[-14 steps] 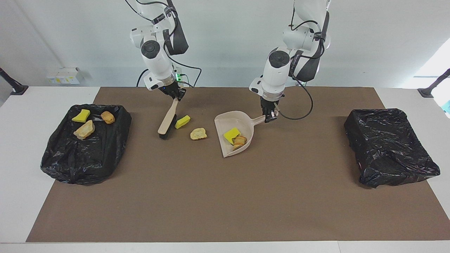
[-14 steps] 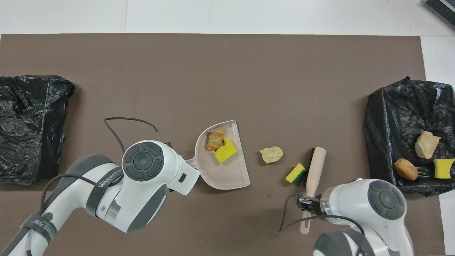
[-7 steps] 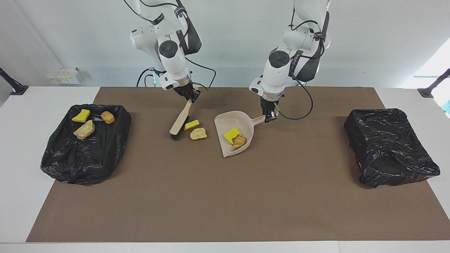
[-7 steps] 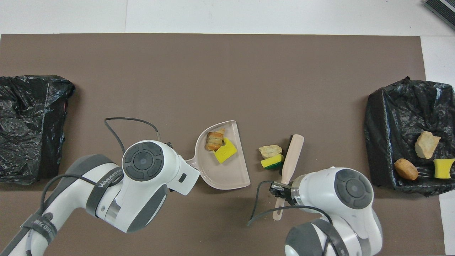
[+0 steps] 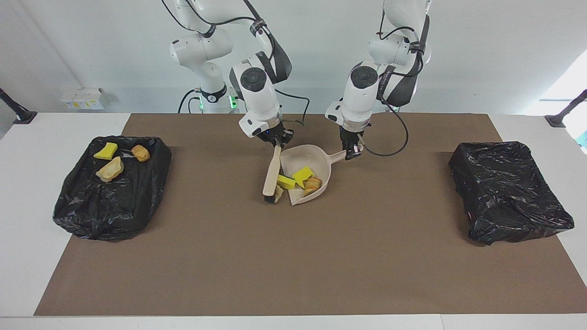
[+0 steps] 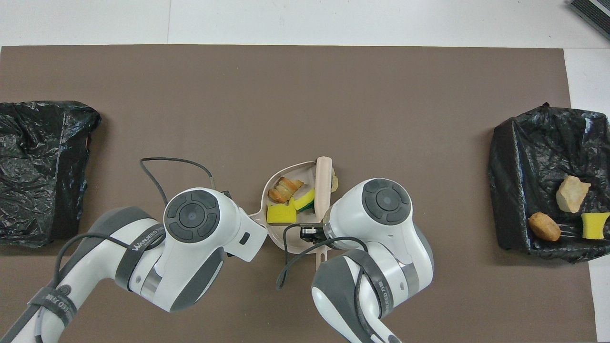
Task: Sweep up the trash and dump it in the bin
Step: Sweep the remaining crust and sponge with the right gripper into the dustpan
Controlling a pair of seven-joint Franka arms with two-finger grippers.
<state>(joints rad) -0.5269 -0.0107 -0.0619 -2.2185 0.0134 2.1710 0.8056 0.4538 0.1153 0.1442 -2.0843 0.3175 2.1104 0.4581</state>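
Note:
A beige dustpan (image 5: pixel 303 158) (image 6: pixel 282 234) rests on the brown mat, my left gripper (image 5: pixel 352 152) shut on its handle. My right gripper (image 5: pixel 276 140) is shut on the handle of a beige brush (image 5: pixel 270 176) (image 6: pixel 322 183), whose bristles stand at the pan's open mouth. In the pan lies trash: a yellow sponge (image 5: pixel 303 174) (image 6: pixel 280 215), a green-topped sponge (image 5: pixel 285 182) (image 6: pixel 305 200) and a tan lump (image 5: pixel 312 184) (image 6: pixel 282 187). Another tan lump (image 6: pixel 334 180) peeks out beside the brush. The black-lined bin (image 5: pixel 112 197) (image 6: pixel 533 157) at the right arm's end holds three scraps.
A second black-lined bin (image 5: pixel 504 192) (image 6: pixel 43 166) sits at the left arm's end of the table. The brown mat (image 5: pixel 293 256) covers most of the white table. A cable loops on the mat beside the left arm's wrist.
The right arm swept the brush toward the dustpan, pushing the green-topped sponge and a tan lump along. The sponge now lies in the pan. The left arm and dustpan held still.

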